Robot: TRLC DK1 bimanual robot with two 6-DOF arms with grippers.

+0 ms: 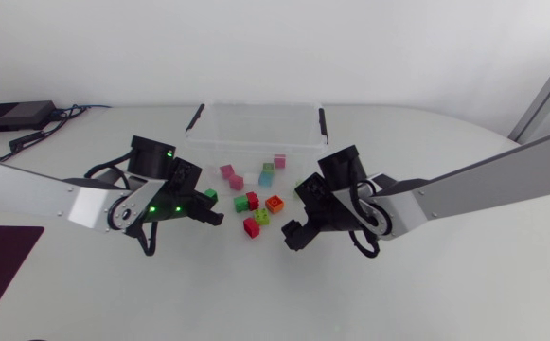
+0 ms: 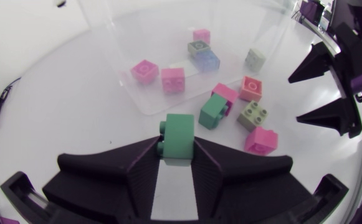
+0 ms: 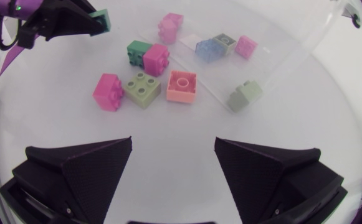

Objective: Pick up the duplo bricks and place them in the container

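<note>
Left wrist view: tool (image 2: 178, 149) grips brick (image 2: 179, 132).

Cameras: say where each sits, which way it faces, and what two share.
Head view: fixed above the table, looking down on container and bricks; left arm and right arm enter from the sides.
Left wrist view: on the left arm's last link, facing the container past the left gripper, shut on a green brick.
Right wrist view: on the right arm's last link, facing the bricks over the open right gripper.
Shared: both wrist views show the orange brick.
</note>
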